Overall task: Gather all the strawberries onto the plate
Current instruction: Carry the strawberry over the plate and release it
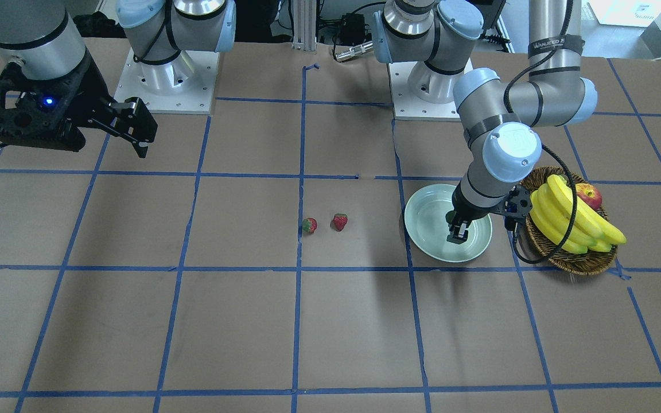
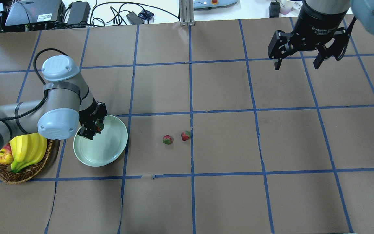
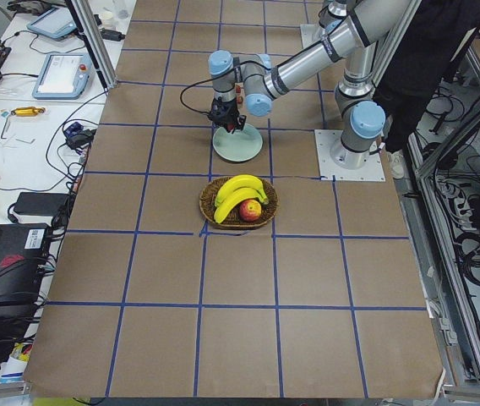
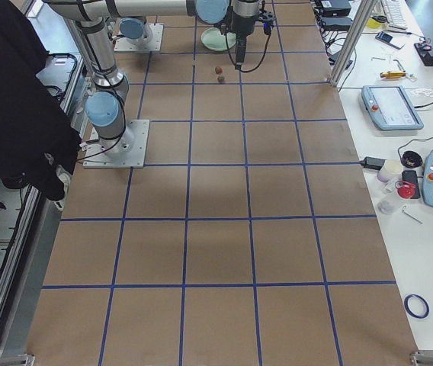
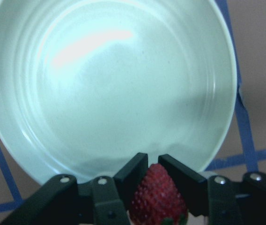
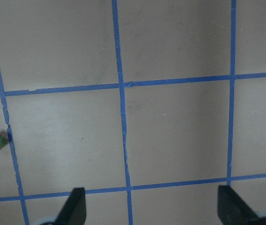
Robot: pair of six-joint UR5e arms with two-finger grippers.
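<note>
Brown paper-covered table (image 2: 271, 146) with a blue tape grid, its edges cut off in the overhead view. The left arm (image 2: 28, 110) reached in over the plate, and its wrist hid part of the plate's rim on the basket side. The right arm's upper part ran out of the top of the overhead frame. The wicker basket (image 2: 24, 175) sat just beside the plate, partly covered by the left arm's elbow. It held a bunch of bananas (image 2: 28, 149) and an apple (image 2: 2, 156), the apple half hidden behind the bananas. Plate (image 2: 104, 152): round, shallow, pale mint, glossy, with a raised rim and bright glare on its floor in the left wrist view. The right gripper (image 2: 297, 66) hung over bare table, jaws spread wide with nothing between them, well apart from all the fruit. The left gripper (image 2: 91, 128) hung over the plate's inner edge, fingers drawn in narrow and clamped on one strawberry (image 5: 157, 194). This one was red and seeded, with its lower part cut off by the frame and a trace of green at the bottom. I could not tell whether it touched the plate. Two more strawberries lay on the table near a tape line, close together but apart. The strawberry nearer the plate (image 2: 167, 139) showed its green top, and the farther strawberry (image 2: 185, 135) was mostly red. Both were small, but the right wrist view showed the green leafy top and red body of one.
</note>
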